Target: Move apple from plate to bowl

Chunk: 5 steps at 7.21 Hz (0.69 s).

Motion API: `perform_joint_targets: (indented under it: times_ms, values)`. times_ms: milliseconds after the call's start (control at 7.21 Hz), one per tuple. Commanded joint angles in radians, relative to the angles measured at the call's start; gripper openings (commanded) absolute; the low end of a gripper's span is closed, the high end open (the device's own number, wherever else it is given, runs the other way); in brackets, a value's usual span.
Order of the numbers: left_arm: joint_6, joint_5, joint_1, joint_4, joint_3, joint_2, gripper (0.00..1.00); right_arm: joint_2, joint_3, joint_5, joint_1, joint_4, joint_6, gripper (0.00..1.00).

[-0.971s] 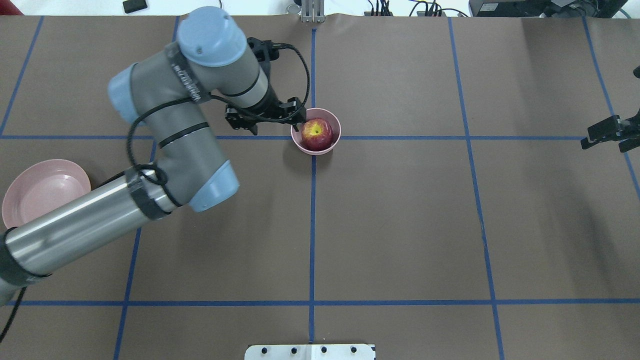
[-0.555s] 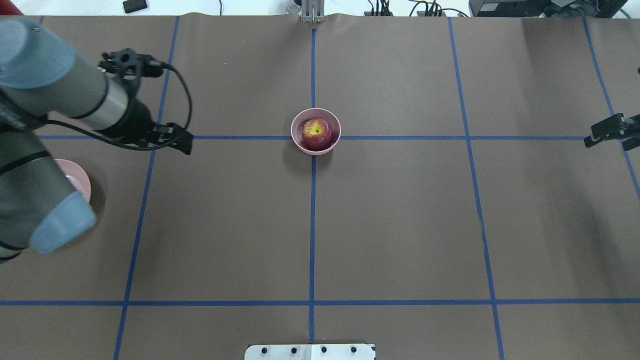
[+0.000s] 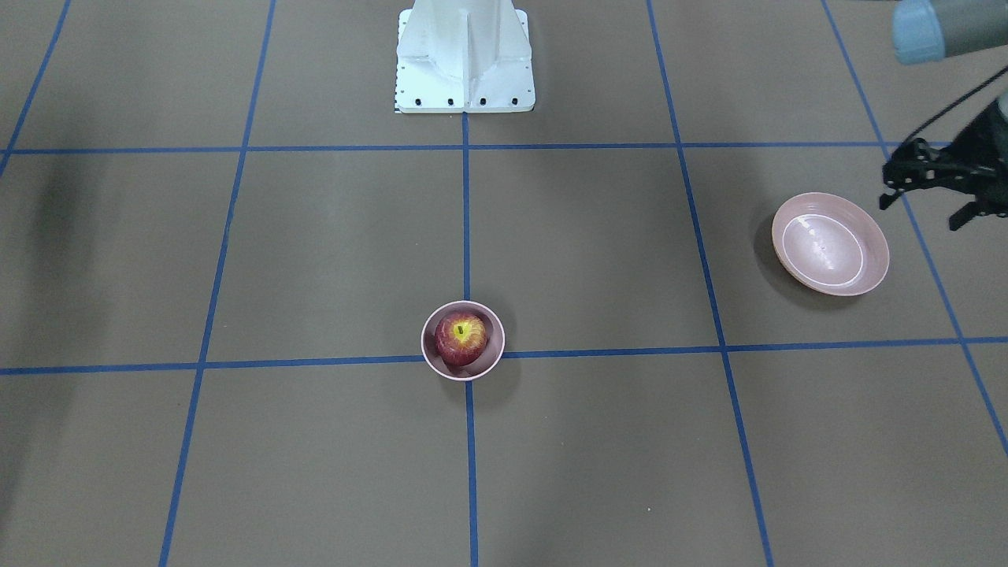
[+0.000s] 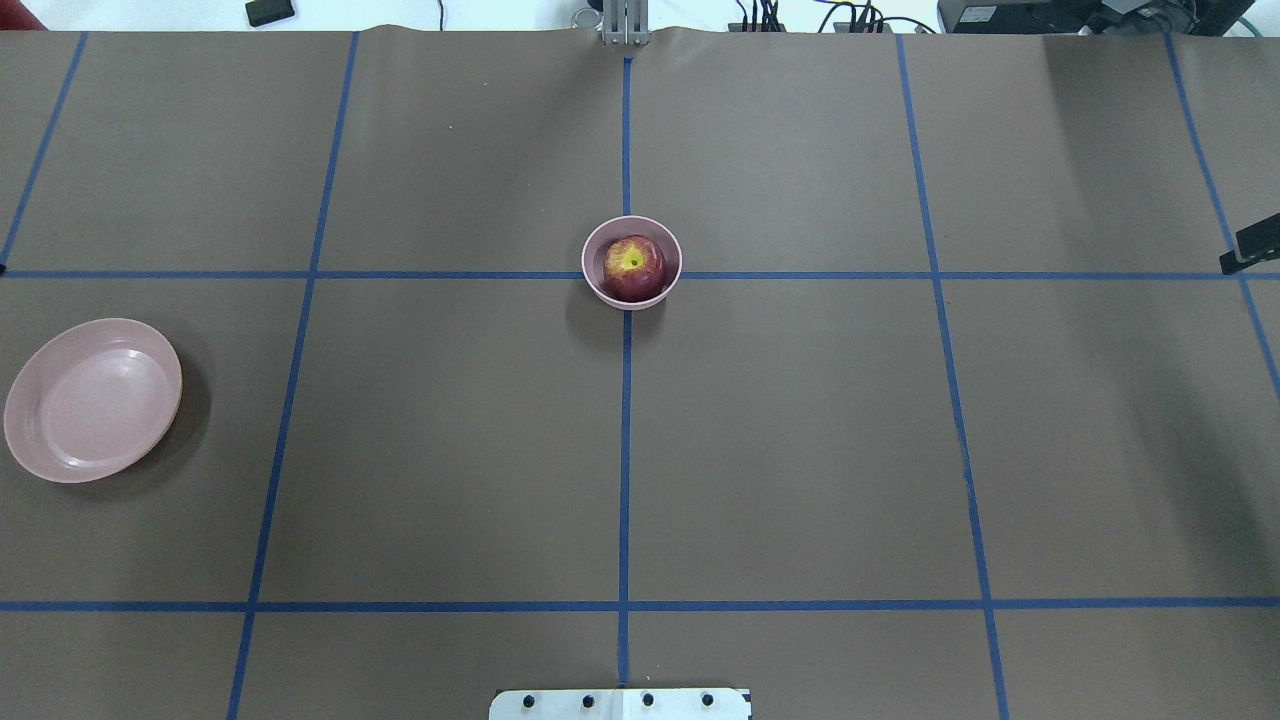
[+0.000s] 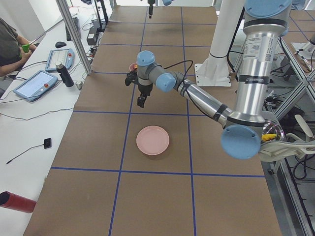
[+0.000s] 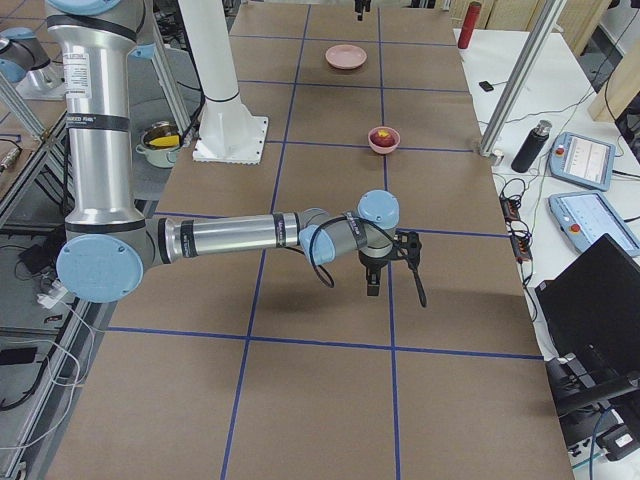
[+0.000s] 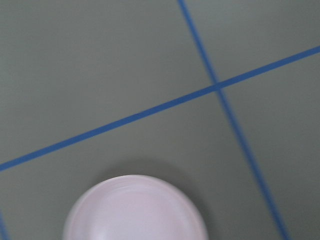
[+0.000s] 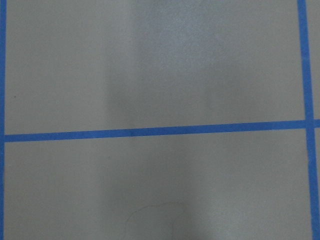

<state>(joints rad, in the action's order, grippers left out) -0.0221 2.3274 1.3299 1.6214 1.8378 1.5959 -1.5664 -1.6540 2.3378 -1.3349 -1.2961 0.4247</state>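
Observation:
The dark-red apple (image 4: 634, 268) with its yellow stem patch sits in the small deep pink bowl (image 4: 673, 256) at the table's centre; the front view shows the apple (image 3: 461, 339) and the bowl (image 3: 494, 351) too. The wide pink plate (image 4: 92, 400) lies bare at the left edge, and also shows in the front view (image 3: 830, 243). My left gripper (image 3: 920, 214) hangs open and holds nothing, just beyond the plate and far from the bowl. Of my right gripper (image 4: 1258, 245) only a fragment shows at the right edge, but the right view shows it open and empty.
Brown table paper carries blue tape grid lines. The robot's white base (image 3: 463, 55) stands at the table's near edge. The left wrist view shows the plate's rim (image 7: 135, 210) below the camera. Tablets and a bottle (image 6: 526, 147) lie past the far edge.
My left arm has pulled away from the bowl to the left, out of the overhead view, uncovering the plate. My right gripper has slid farther right. The apple stays in the bowl.

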Motion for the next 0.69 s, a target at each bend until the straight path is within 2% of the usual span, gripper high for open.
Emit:
perform_joint_targets:
  times_ms: [0, 555]
  values:
    - [0.134, 0.042, 0.135, -0.005, -0.171, 0.003, 0.97, -0.001, 0.006, -0.053, -0.01, -0.037, -0.099, 1.0]
    - [0.114, 0.11, 0.144, 0.0, -0.152, -0.013, 0.98, 0.003, 0.005, -0.04, -0.007, -0.026, -0.096, 1.0]
